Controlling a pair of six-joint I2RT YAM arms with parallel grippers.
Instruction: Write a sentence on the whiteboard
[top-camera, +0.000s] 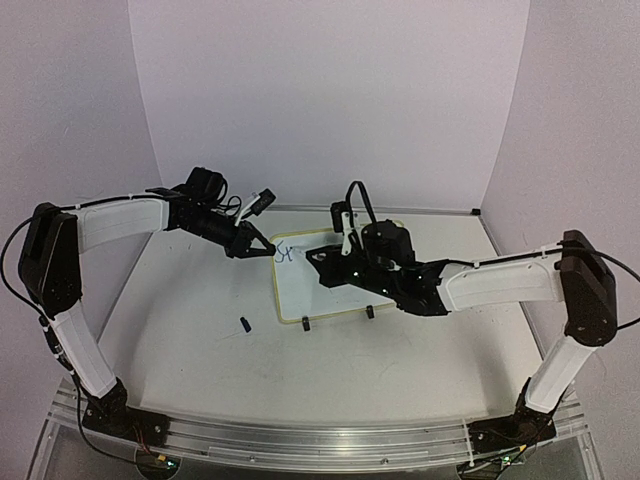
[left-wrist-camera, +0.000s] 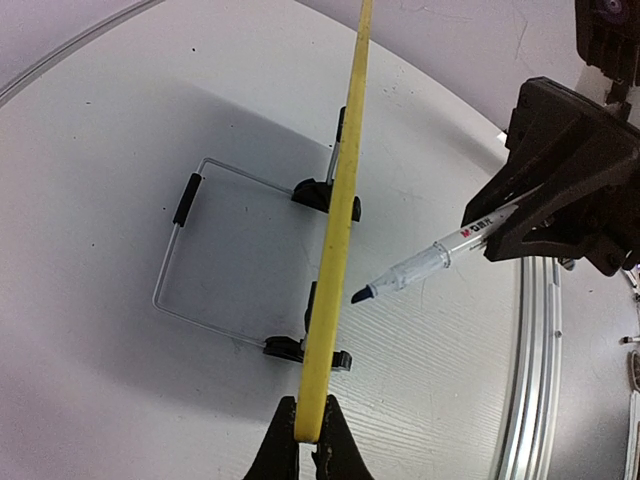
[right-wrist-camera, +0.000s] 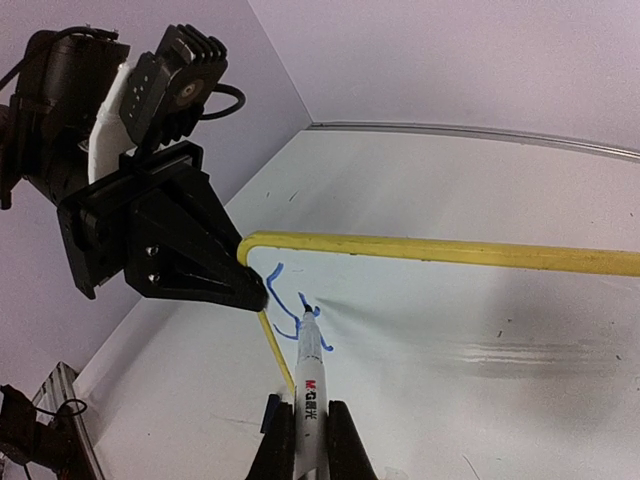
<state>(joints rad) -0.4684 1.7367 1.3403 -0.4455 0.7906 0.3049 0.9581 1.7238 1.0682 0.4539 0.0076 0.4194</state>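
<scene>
Yellow plastic with rounded corners frames the one small rectangular whiteboard (top-camera: 300, 296), which stands near the middle of the white table (top-camera: 180, 345) between the two arms. It rests on its lower edge on two small black clip feet (left-wrist-camera: 325, 192), and the left wrist view, which sees it edge-on, shows a thin bent wire stand (left-wrist-camera: 187, 200) with black sleeves behind it.

One clear-barrelled marker (right-wrist-camera: 308, 372) with a dark tip is in play. Its tip is just off the white writing face close to the upper left corner, among a few curved blue strokes (right-wrist-camera: 272, 278). One small dark object (top-camera: 244, 324) lies alone on the table, in front of the board and to its left. It is probably the marker's cap, though it is too small to be sure.

Both arms reach in from their bases at the near edge, elbows raised and out to the sides, forearms angled inward toward the board. The left gripper (left-wrist-camera: 310, 440) is clamped on the yellow frame at the upper left corner, one finger on each face. The right gripper (right-wrist-camera: 308, 445) is closed around the marker's barrel and points it down toward the board, just beside the left gripper's fingertips.
</scene>
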